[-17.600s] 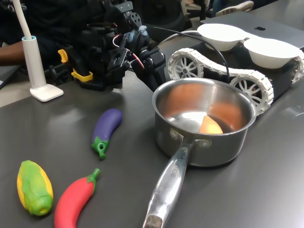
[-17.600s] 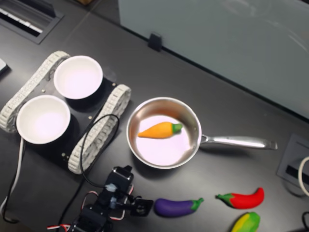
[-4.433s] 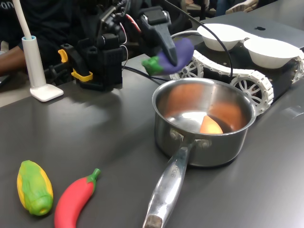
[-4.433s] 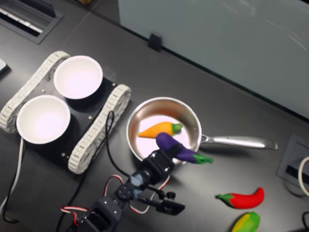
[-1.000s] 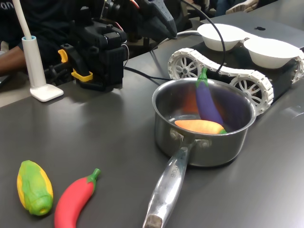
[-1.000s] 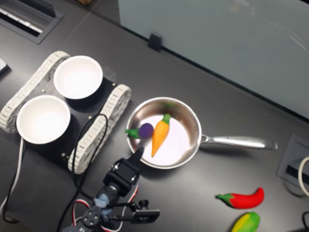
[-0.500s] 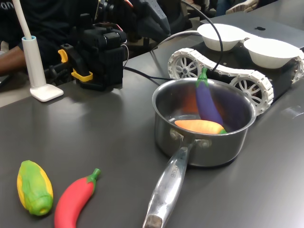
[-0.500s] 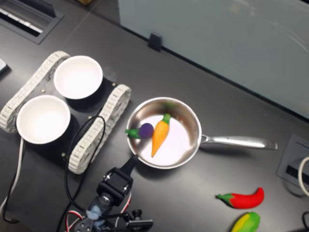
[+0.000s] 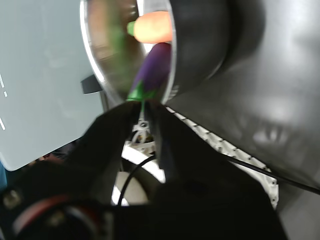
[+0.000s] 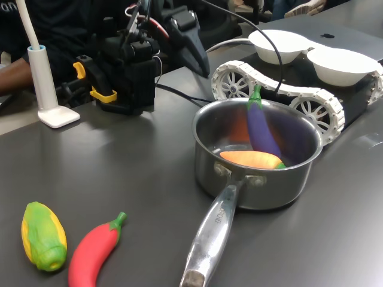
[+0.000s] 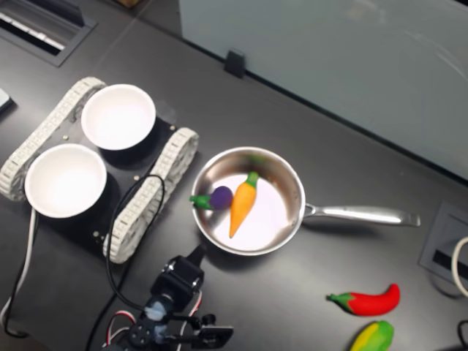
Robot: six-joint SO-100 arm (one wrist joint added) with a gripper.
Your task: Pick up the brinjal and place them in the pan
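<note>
The gripper (image 11: pixel 196 256) is seen near the pan's rim in the second exterior view, with nothing between its jaws; in the wrist view a narrow gap is seen between the two dark fingers (image 9: pixel 112 132), so it is judged to be released and nearly closed.

The tabletop (image 10: pixel 119 161) is dark and smooth. The pan (image 10: pixel 302 170) is the largest task object. It is judged to be stiff, fairly heavy and slippery on its polished wall, and the long handle (image 10: pixel 209 239) is the natural place where it can be held.

The brinjal (image 10: pixel 260 128) is found inside the pan, leaned against the wall with its green stem cap above the rim, beside an orange carrot (image 10: pixel 251 159). It is judged to be light, hard and glossy, so it may slide between the jaws. If it must be taken again, the thick purple middle is the best place, not the thin stem.
</note>
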